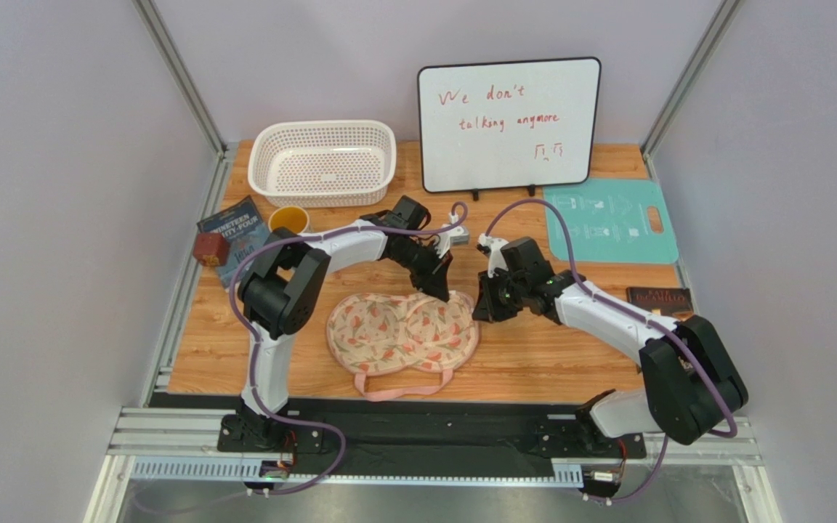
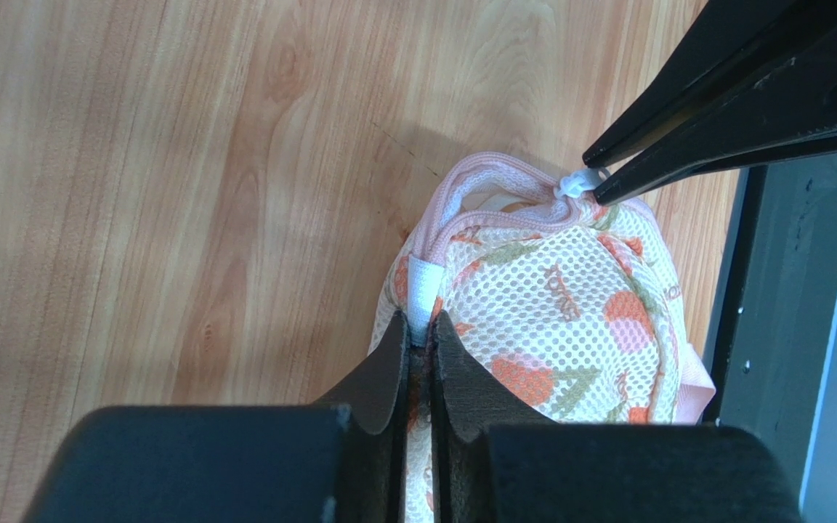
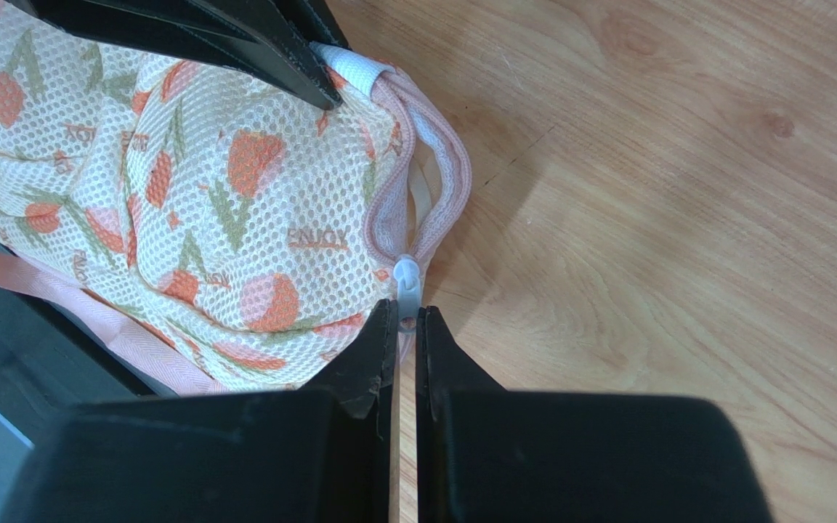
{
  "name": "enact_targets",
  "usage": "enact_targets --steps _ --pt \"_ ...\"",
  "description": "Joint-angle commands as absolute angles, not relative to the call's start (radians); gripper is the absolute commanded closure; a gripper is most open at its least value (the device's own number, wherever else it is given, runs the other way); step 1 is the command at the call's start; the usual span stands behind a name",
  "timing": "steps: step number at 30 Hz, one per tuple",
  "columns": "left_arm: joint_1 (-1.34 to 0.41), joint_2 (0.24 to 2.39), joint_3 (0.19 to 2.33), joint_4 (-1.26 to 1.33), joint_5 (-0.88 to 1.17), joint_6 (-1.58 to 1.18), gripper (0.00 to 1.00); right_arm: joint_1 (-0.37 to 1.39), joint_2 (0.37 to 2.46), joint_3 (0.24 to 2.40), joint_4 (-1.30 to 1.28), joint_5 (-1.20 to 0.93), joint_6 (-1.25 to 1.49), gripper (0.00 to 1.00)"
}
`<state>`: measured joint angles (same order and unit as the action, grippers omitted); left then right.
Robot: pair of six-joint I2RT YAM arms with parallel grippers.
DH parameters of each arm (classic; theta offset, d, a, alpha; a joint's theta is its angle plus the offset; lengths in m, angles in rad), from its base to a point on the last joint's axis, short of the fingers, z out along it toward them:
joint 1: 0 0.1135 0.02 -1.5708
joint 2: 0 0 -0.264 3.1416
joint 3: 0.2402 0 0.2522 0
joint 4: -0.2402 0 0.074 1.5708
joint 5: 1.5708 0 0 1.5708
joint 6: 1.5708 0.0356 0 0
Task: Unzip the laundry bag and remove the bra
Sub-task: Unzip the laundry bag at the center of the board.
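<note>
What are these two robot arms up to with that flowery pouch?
Both arms are working on the laundry bag, which lies on the wooden table. The left gripper is pinched on a white tab at the bag's edge, apparently bracing it. The right gripper is pinched on the zipper pull close by. The bag looks mostly zipped, and no bra is visible yet.

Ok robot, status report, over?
Left gripper shut on white tab of laundry bag. Right gripper shut on zipper pull. Bra not in view. Nothing blocking.
</note>
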<state>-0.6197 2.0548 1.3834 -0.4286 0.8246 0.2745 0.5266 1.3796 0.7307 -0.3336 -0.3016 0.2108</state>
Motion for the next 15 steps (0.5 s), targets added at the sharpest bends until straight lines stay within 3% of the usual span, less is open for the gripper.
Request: enact_targets --steps 1,15 --pt "-0.623 2.043 1.379 -0.401 0.839 0.246 1.00 0.515 1.353 0.758 -0.305 -0.319 0.198 1.00" --pt "-0.529 1.950 1.221 -0.166 0.689 0.025 1.00 0.509 1.302 0.690 -0.311 -0.351 0.252 1.00"
